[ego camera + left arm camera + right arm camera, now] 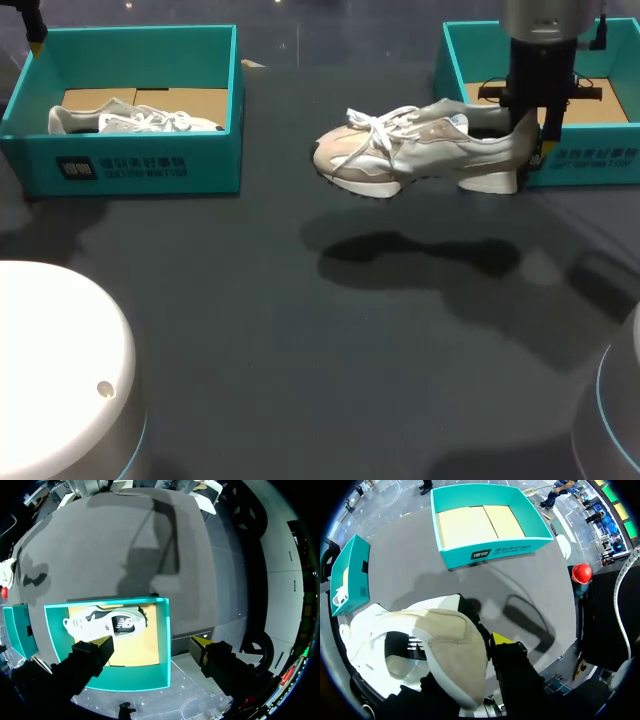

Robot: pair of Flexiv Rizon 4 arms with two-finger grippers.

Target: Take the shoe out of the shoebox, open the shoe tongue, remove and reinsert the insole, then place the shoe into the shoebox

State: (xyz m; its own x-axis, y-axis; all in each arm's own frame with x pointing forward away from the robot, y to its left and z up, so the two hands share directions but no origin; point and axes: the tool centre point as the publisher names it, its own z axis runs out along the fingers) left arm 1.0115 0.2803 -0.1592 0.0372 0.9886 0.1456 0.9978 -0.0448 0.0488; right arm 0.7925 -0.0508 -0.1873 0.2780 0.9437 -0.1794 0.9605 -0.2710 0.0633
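A beige and white sneaker (pixel 400 150) hangs level above the dark table, toe pointing left, its laces loose. My right gripper (pixel 530 135) is shut on its heel, just in front of the empty right teal shoebox (pixel 590 165). In the right wrist view the heel (pixel 455 645) fills the space at the gripper (pixel 470 647); one yellow fingertip (pixel 500 639) shows beside it and the other is hidden. The empty shoebox (pixel 495 555) lies ahead. My left gripper (pixel 152 645) stands open high over the left teal shoebox (pixel 165 630), which holds a white shoe (pixel 105 622).
The left shoebox (pixel 150 165) with the white shoe (pixel 130 120) sits at the table's back left, and my left gripper (pixel 35 30) is just in view above its corner. Round white arm bases (pixel 60 370) (pixel 610 400) stand at the near corners. Dark table stretches between them.
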